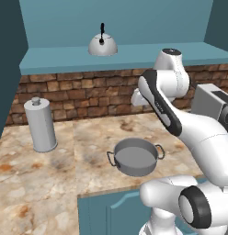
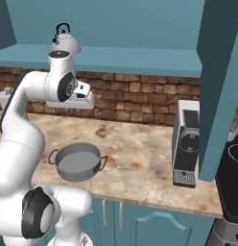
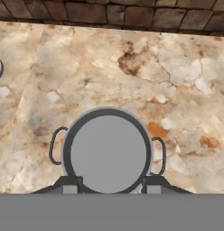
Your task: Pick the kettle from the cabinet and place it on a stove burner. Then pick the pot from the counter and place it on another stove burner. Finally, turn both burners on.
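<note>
The gripper [image 3: 112,186] hangs above the counter [image 3: 186,81] with jaws parted and nothing between them, its dark fingertips [image 3: 71,184] framing the pot [image 3: 108,150] far below. That shallow round grey metal pot sits upright on marbled stone, loop handles lined up along the brick wall [image 1: 83,92]. The domed silvery kettle [image 1: 103,44] stands on the teal cabinet [image 1: 65,59] shelf, black handle upward.

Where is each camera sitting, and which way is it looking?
Left base view: behind the arm on its left, looking forward and down at the counter, the pot and the kettle on the cabinet shelf; the white arm rises at lower right.
Right base view: behind on the right, same scene; the arm rises at lower left.
Hand view: on the hand, looking down at the pot, with the gripper fingertips at the bottom.
All three share the pot and counter.
</note>
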